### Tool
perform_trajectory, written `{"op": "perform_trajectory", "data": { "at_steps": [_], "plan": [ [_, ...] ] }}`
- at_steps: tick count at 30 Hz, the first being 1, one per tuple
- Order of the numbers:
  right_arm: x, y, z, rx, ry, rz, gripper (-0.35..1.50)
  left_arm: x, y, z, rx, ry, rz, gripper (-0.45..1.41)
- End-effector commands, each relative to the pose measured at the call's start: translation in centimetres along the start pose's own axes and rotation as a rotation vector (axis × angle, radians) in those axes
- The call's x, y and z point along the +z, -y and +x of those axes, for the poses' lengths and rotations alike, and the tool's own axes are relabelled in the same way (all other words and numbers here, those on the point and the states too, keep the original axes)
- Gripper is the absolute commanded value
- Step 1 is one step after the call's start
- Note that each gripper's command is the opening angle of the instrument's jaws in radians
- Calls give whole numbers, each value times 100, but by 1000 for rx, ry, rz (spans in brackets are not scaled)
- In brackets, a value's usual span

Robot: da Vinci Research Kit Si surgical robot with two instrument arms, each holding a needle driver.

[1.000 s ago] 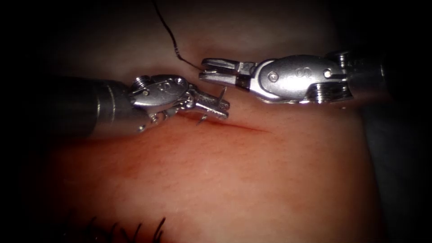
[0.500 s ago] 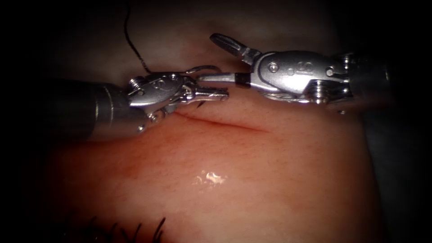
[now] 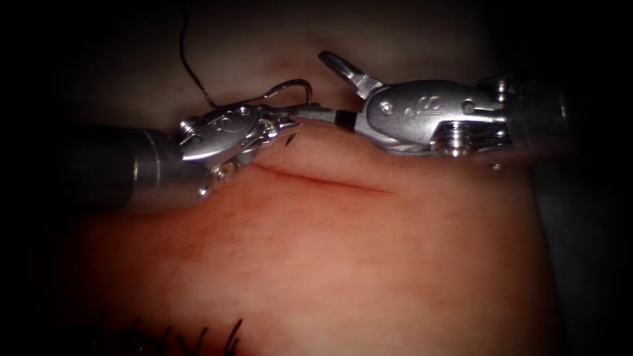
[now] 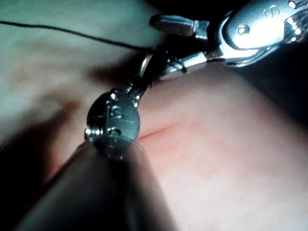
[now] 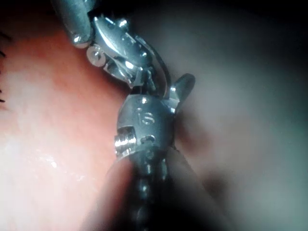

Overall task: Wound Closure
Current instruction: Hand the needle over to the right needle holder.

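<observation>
Mid hand-over, clear of the tissue (image 3: 343,264): your left tool (image 3: 280,122) is clamped on the needle (image 3: 290,89) arching just above it, your right tool (image 3: 315,89) gapes wide alongside, empty; next needs a clean regrasp.

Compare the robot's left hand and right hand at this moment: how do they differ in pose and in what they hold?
The left hand enters from the picture's left, shut on the needle, which arches above it, clear of the tissue. The right hand enters from the picture's right, open: one jaw lifted high, the other reaching toward the needle. The left hand holds the needle; the right hand holds nothing. Both hang above the left end of the cut.
</observation>
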Motion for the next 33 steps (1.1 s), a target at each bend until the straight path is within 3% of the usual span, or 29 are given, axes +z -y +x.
{"op": "perform_trajectory", "data": {
  "at_steps": [1, 7, 29, 33],
  "plan": [
    [6, 6, -4, 0, -5, -4, 120, 7, 0, -3, 3, -2, 2, -45],
    [14, 20, -8, -50, -14, -18, 120, 5, -7, -1, 2, -9, 11, -45],
    [12, 26, -5, -129, -76, 1, 110, 1, -11, -2, 27, -6, 29, -45],
    [11, 26, -6, -130, -77, 2, 96, 1, -12, -2, 33, -6, 32, -45]
  ]
}}
